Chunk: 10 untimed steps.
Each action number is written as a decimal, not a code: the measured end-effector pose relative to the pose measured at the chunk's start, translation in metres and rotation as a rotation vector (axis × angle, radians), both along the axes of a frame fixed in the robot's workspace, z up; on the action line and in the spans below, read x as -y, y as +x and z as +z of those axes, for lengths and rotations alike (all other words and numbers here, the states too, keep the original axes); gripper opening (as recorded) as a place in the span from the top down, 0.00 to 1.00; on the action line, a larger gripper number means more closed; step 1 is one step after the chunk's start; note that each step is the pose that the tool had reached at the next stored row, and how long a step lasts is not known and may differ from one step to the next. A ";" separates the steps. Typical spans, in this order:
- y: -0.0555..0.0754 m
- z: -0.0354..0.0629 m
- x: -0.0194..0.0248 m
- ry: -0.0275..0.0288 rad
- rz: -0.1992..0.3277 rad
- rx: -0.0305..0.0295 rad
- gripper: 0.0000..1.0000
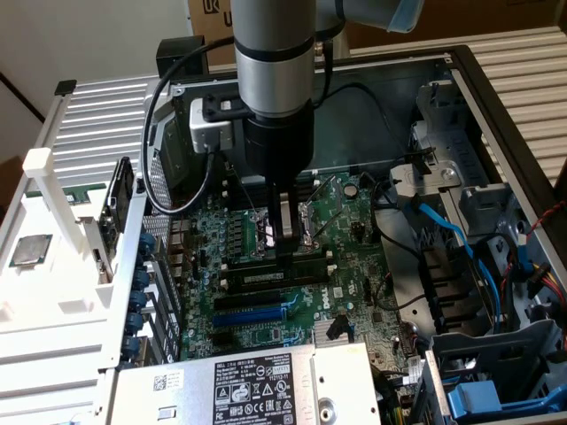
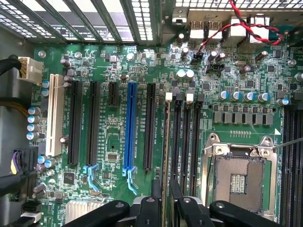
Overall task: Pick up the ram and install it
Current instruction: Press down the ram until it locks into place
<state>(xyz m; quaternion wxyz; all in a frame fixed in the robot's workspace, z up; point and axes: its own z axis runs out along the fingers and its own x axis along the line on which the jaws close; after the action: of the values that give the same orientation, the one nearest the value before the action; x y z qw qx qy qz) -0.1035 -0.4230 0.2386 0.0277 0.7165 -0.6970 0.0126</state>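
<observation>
While gripping the ram (image 2: pixel 165 156) edge-on, hand (image 2: pixel 166 201) partly closed, over memory slots (image 2: pixel 185 142)

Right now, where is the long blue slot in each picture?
Exterior view: the blue slot lies on the green board, between the black memory slots and the silver labelled box.
Wrist view: the blue slot sits between two long black slots.
Shared landmark: the black memory slots, lying parallel to it.

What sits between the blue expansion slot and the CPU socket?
Wrist view: beside the blue expansion slot, one black expansion slot, then the bank of black memory slots before the CPU socket.
</observation>
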 end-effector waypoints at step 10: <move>0.000 0.0011 0.0001 -0.0002 0.000 -0.0003 0.78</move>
<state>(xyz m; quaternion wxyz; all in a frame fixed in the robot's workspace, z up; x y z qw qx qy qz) -0.1036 -0.4231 0.2397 0.0279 0.7165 -0.6970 0.0126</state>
